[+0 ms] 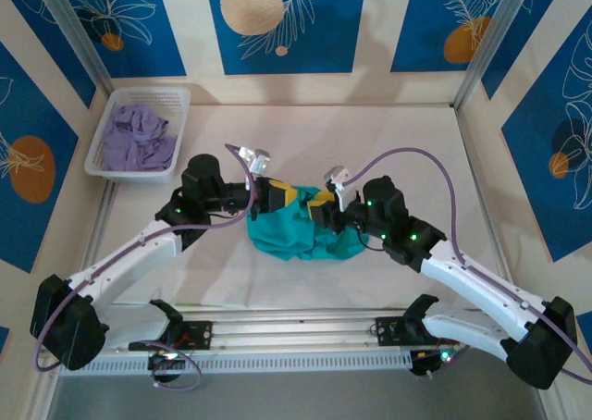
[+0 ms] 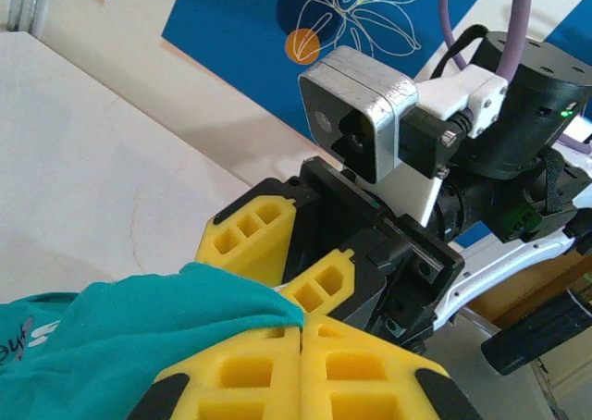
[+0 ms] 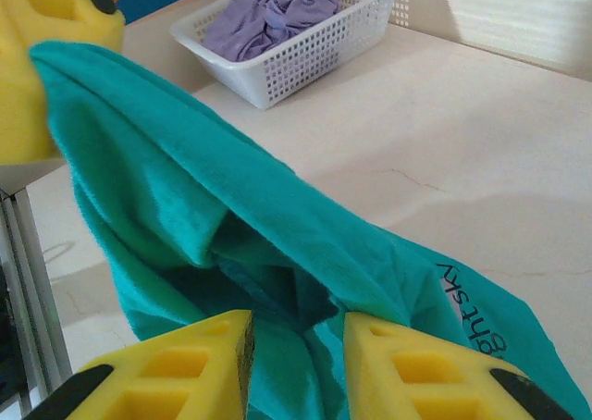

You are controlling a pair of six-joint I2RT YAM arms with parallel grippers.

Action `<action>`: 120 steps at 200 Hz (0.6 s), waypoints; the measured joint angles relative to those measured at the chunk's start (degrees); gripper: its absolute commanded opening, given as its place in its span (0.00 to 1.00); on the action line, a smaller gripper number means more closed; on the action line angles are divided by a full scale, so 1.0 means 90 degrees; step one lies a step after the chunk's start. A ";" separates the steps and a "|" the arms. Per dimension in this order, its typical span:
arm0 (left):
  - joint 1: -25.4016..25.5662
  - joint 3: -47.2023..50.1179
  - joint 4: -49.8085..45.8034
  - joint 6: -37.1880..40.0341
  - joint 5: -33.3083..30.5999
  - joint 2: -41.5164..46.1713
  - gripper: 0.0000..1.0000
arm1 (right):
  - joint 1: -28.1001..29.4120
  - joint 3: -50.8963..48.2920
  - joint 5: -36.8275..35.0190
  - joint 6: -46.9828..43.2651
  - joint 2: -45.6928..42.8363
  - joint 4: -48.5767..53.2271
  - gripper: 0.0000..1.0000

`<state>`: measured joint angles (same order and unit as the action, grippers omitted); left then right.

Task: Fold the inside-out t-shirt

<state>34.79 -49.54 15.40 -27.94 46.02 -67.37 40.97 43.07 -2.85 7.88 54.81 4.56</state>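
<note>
The inside-out t-shirt (image 1: 296,240) lies as a crumpled teal heap on the table (image 1: 388,133), midway between its left and right edges and closer to the near edge than the far one. Both arms meet over its far side. The left gripper (image 2: 301,332) is clenched, its yellow pads pressed together on an edge of the fabric. The right gripper (image 3: 296,346) sits just beside it, jaws part-way apart with the same cloth just beyond them, not yet grasping it. A band of cloth runs between the two grippers. In the far left corner a white basket (image 1: 180,96) holds a lavender garment (image 1: 137,138), well apart from the work. The step looks like the early sorting-out: lifting and spreading the shirt so it can be laid flat, with no fold made yet. Next, the right gripper probably needs to close on the cloth and the two to draw apart along that shared edge, keeping hold, until the cloth opens out and can be set down smooth
</note>
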 measured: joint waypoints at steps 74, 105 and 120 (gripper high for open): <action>0.0000 0.0000 0.0002 0.0000 0.0000 -0.0039 0.00 | -0.0104 0.0000 0.0046 0.0129 0.0440 -0.0017 0.21; 0.0000 0.0002 0.0002 0.0000 0.0000 -0.0039 0.00 | -0.0119 0.0002 0.0165 0.0265 0.0447 -0.0087 0.05; 0.0000 0.0024 0.0002 0.0000 -0.0007 -0.0039 0.00 | -0.0158 0.0002 0.0248 0.0306 0.0432 -0.0121 0.02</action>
<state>34.79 -49.32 15.42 -27.94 45.95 -67.72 39.55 43.09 -0.62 10.63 58.70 3.46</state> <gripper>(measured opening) 0.039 0.046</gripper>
